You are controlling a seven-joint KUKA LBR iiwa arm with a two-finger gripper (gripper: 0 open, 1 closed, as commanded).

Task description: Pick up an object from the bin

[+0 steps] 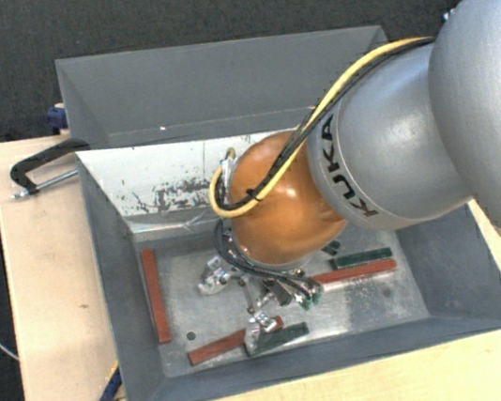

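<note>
Against the grey metal bin's (352, 349) front wall, a flat reddish-brown bar (216, 349) lies lengthwise, its right end just beside the gripper (266, 314), whose opening I cannot tell.

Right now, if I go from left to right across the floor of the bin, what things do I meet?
Reddish-brown stick along the left wall → reddish-brown stick by the near wall → small dark green piece → red stick on the right.
</note>
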